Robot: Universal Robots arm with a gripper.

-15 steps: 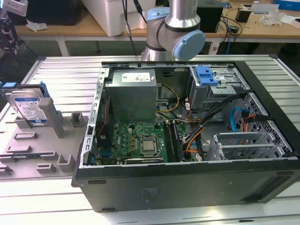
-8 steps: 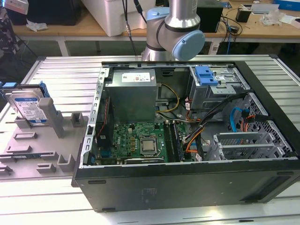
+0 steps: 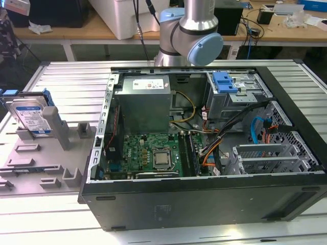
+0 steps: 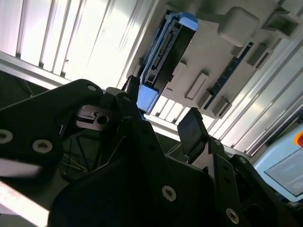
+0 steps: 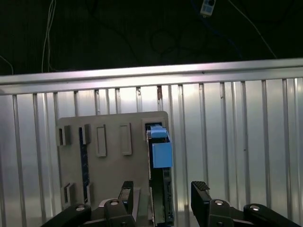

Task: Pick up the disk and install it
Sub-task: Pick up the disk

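Exterior view, item one: your disk (image 3: 29,118) stands on edge in the grey holder (image 3: 64,133) on the ribbed desk (image 3: 71,76), at the exterior view's left, well apart from the open computer case (image 3: 204,153). Item two, first wrist view: your claw (image 5: 162,194) is part open and empty, its fingers seemingly lined up either side of the disk, though you cannot judge how near.

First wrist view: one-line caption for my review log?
Open gripper above the disk, standing on edge in a grey holder on the ribbed table.
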